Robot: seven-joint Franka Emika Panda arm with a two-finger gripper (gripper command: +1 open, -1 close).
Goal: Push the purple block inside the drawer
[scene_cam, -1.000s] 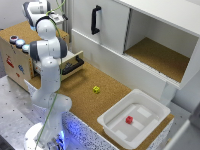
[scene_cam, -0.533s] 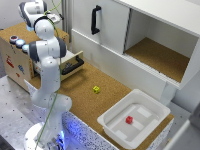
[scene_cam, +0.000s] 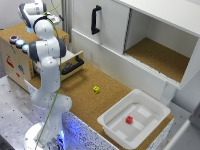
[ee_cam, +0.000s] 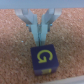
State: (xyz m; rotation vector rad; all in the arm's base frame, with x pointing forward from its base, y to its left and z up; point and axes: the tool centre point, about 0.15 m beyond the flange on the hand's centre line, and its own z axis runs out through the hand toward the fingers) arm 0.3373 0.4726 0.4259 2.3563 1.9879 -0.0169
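In the wrist view the purple block (ee_cam: pixel 44 58) with a yellow letter G lies on a brown cork-like surface. My gripper (ee_cam: pixel 41 39) is shut and empty, its two pale fingers pressed together, with the tips right at the block's edge. In the exterior view the light-wood drawer (scene_cam: pixel 66 56) with its black bar handle (scene_cam: pixel 73 66) stands partly pulled out of the plywood cabinet (scene_cam: pixel 15 60). The arm (scene_cam: pixel 46 50) reaches over the cabinet and hides the block and the fingertips there.
A yellow block (scene_cam: pixel 96 89) lies on the cork table. A white tub (scene_cam: pixel 107 125) holding a red block (scene_cam: pixel 129 120) stands at the exterior view's lower right. The big white cupboard with a black vertical handle (scene_cam: pixel 94 20) stands behind. Round coloured objects (scene_cam: pixel 18 41) sit on the cabinet.
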